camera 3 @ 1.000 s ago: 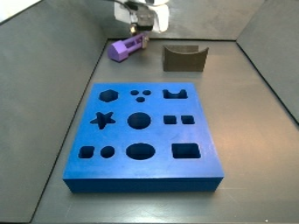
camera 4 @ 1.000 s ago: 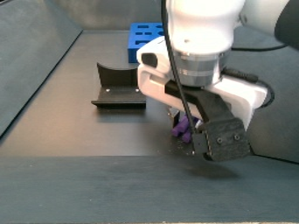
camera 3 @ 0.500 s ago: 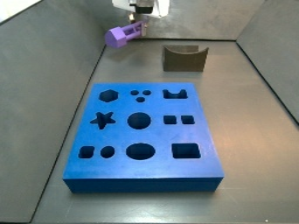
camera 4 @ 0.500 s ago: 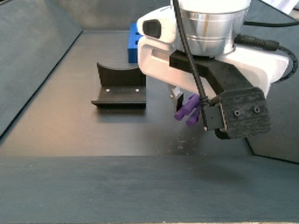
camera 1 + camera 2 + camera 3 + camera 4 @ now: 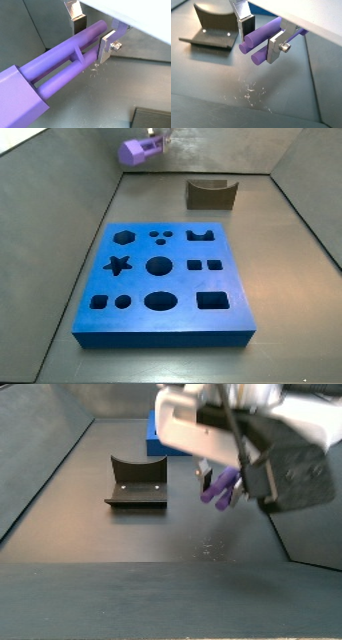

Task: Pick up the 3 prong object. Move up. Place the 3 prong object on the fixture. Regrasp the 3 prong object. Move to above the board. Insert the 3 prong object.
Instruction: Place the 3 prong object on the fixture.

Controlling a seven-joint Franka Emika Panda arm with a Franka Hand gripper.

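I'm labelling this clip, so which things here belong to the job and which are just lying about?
In the job:
- purple pronged piece, held off the floor in the tool
- brown notched block
- blue board

Lying about:
- nothing loose; only the grey floor, with scuff marks

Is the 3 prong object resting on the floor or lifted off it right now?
Lifted. The gripper is shut on the 3 prong object by its prongs, and in a side view it hangs clear above the floor.
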